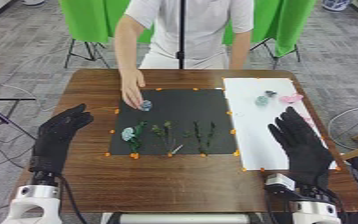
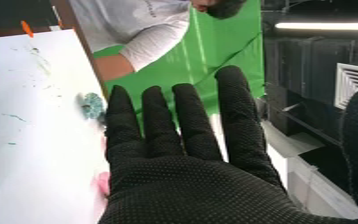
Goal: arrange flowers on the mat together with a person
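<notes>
A person's hand [image 1: 133, 84] touches a small blue-grey flower [image 1: 146, 105] at upper left on the black mat [image 1: 186, 107]; pink [image 1: 291, 98] and pale-green blooms [image 1: 262, 101] lie upper right. The robot's black-gloved left hand [image 1: 60, 131], at left, and right hand [image 1: 302, 145], at right, are open, empty.

A brown wooden table [image 1: 158, 187] carries a black mat [image 1: 186, 102] and, just beside it on the right, a longer white sheet [image 1: 253, 120]; orange tape pieces [image 1: 135, 156] dot their edges.
</notes>
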